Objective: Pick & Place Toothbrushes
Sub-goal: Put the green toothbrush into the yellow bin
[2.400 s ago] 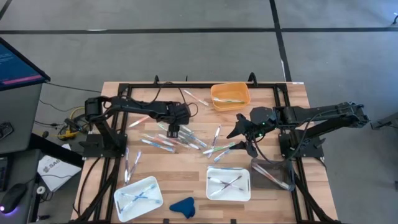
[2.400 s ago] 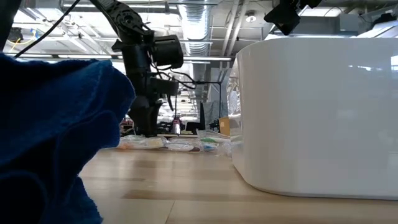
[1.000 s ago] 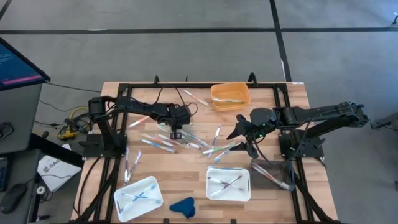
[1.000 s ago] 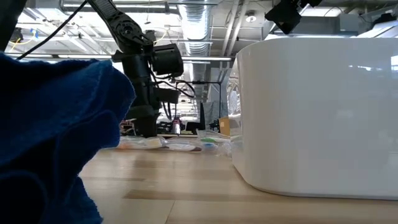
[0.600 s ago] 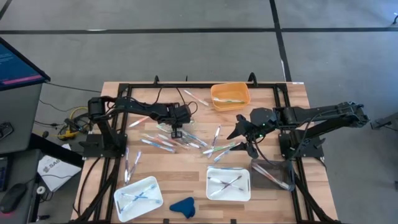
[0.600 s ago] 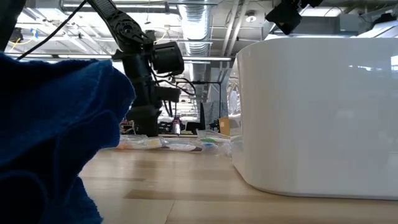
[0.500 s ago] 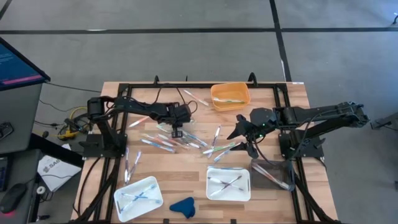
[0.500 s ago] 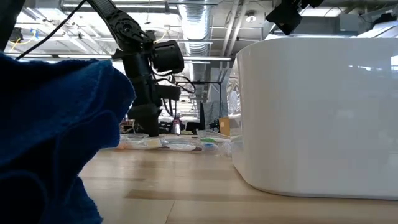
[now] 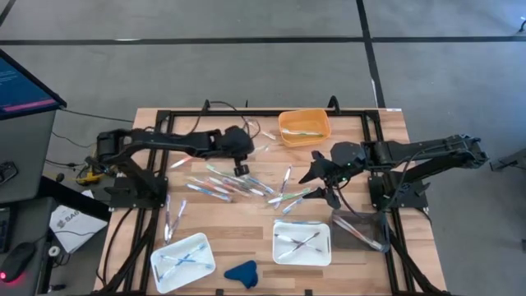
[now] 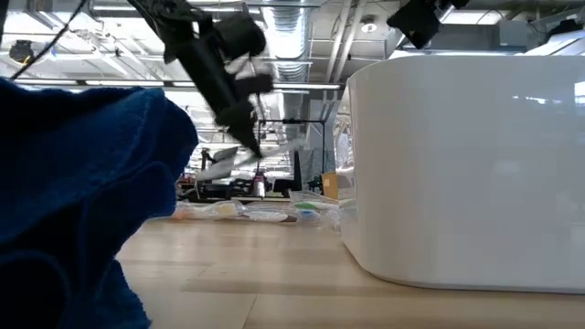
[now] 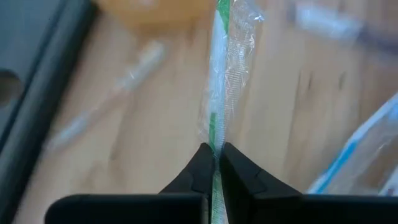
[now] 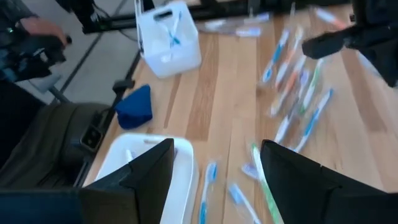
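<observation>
Above wooden table (image 9: 246,215), left tool (image 11: 215,163) pinches slim green film-wrapped toothbrush (image 11: 219,81); right tool (image 12: 214,180) gapes empty.

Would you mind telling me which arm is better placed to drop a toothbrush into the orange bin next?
The left. Its claw is shut on a green toothbrush, lifted near the orange bin. The right claw hangs open and empty over the loose toothbrushes.

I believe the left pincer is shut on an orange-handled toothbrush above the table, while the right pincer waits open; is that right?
Nearly: the left pincer is shut on a green-handled toothbrush, wrapped in clear film, as the left wrist view shows. The right pincer does wait open.
</observation>
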